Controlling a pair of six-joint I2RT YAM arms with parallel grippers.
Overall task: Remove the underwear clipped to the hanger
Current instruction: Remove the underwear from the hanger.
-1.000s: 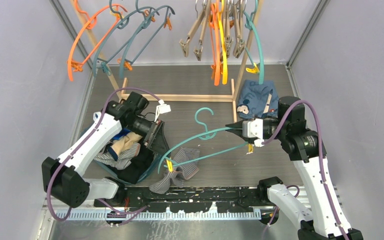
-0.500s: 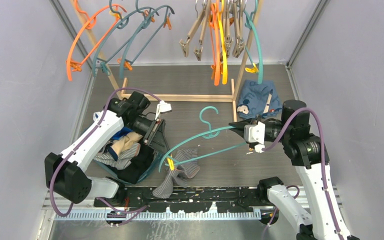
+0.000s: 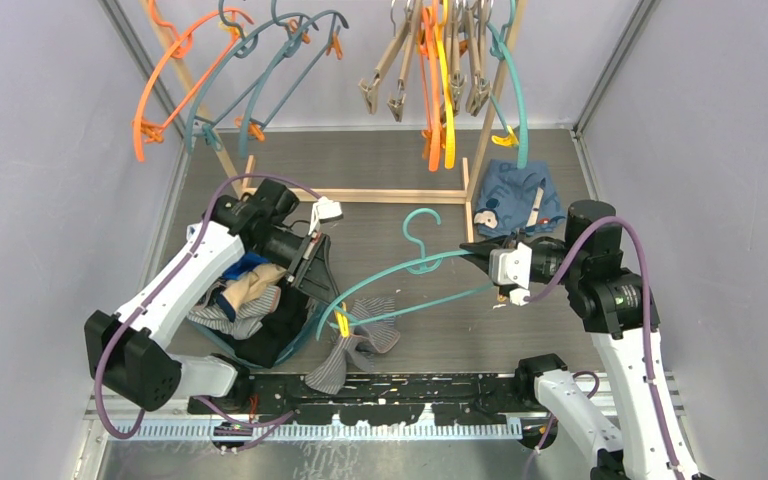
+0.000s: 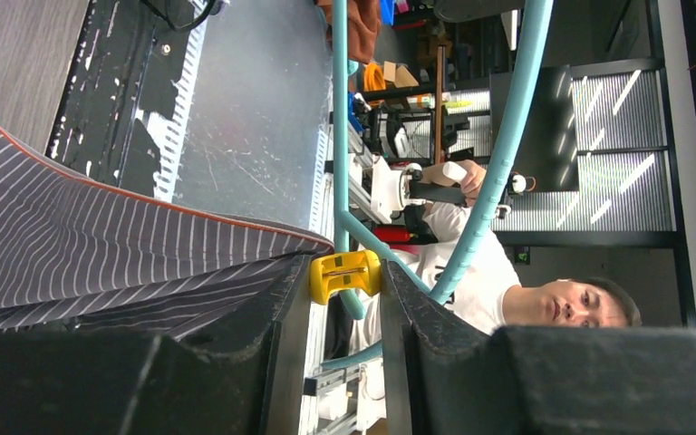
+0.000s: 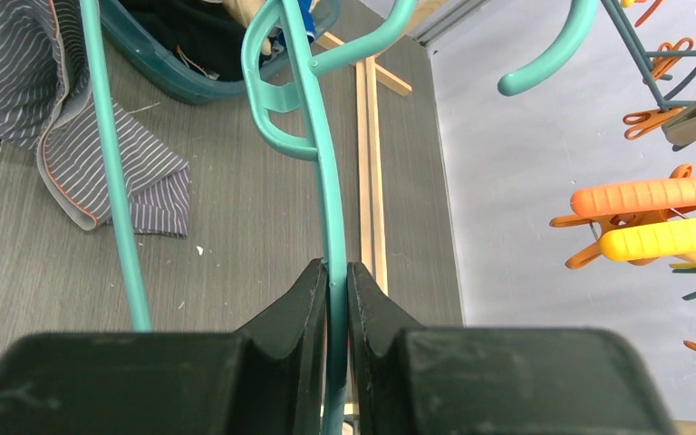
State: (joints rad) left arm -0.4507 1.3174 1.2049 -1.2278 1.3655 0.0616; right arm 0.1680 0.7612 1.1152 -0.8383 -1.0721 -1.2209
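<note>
A teal hanger [image 3: 400, 272] hangs in the air over the table. My right gripper [image 3: 475, 258] is shut on its upper bar, also seen in the right wrist view [image 5: 331, 267]. A yellow clip [image 3: 341, 323] on the hanger's left end holds navy pinstriped underwear [image 3: 355, 345], which droops onto the table. My left gripper [image 3: 324, 294] has its jaws on either side of that clip [image 4: 346, 275], touching both sides. The striped cloth [image 4: 100, 245] lies just in front of the fingers.
A teal basket [image 3: 298, 335] at the left holds several other garments. A blue cartoon-print garment [image 3: 510, 200] lies on the table by the wooden rack [image 3: 360, 195]. Orange, blue and wooden hangers [image 3: 430, 80] hang at the back.
My right gripper has shifted the hanger slightly right. The clip and underwear rose a little. My left gripper has edged toward the clip.
</note>
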